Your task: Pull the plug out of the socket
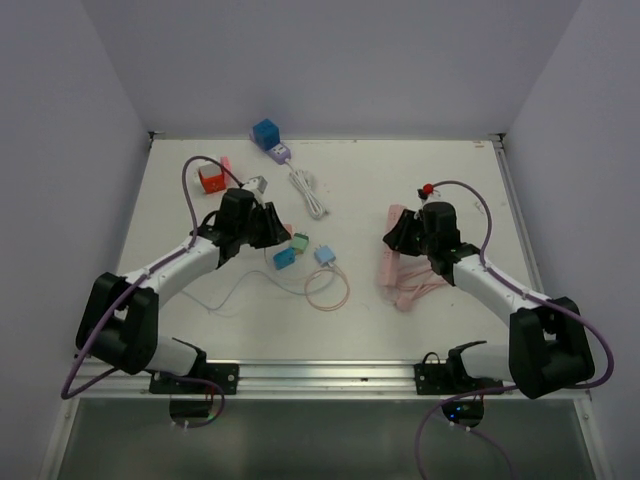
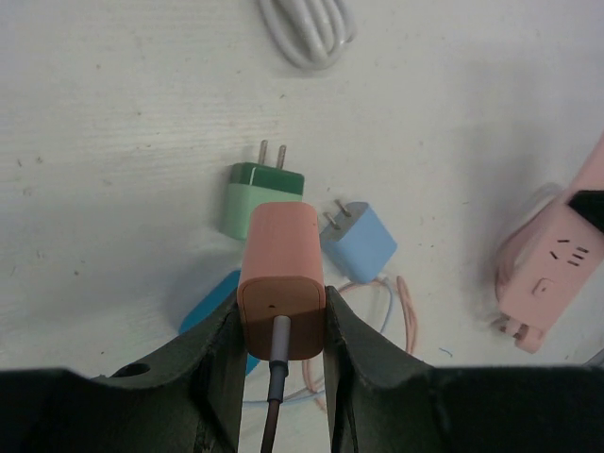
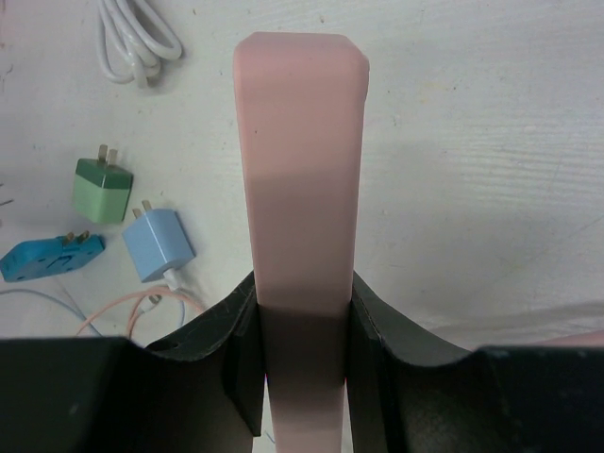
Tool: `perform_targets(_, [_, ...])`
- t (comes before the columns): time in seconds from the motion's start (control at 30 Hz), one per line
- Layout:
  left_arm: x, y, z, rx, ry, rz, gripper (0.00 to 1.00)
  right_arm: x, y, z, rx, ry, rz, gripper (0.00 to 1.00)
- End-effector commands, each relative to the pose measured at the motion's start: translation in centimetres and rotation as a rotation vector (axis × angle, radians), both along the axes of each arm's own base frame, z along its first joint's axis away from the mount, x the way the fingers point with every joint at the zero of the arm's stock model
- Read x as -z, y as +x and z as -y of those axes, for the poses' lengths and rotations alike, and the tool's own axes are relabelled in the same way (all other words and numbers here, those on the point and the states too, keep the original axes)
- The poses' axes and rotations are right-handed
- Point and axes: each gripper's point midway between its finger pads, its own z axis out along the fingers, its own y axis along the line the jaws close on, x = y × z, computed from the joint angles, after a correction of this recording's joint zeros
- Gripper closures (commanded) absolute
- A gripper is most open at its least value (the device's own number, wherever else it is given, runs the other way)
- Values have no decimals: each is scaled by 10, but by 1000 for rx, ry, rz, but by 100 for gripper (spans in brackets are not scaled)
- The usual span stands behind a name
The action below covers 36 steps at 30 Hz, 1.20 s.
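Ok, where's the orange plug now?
Orange plug: clamped in left gripper, centre of left wrist view, near the green adapter and blue adapter; right gripper holds the pink power strip.

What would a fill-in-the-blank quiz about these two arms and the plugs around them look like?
The right gripper is shut on a power strip coloured ___.
The left gripper is shut on an orange charger; the loose green plug shows ___ metal prongs.
The coiled cable is ___ in colour.
Missing words: pink; two; white.
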Motion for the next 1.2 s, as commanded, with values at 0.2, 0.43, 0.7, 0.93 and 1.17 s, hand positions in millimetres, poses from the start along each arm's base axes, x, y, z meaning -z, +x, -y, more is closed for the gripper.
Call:
perform_targets(0.2, [45,2,-18,-49,84,-68,74,-29,3,-18,-73,68,60,100])
perform_targets(0.43, [42,10,-25,-72,107,-45,40,-28,0,-16,-68,65,51,100])
perform_targets(0.7, [8,21,-27,-63,127,48,2,-29,3,-1,-13,-7,39,100])
perform_targets(0.93, [-6,13,-40,-81,168,103,0,-59,48,37,181,-123,91,100])
perform_targets(1.17, [-26,3,-63,-110,237,227,0,-99,96,120,523,-246,124,100])
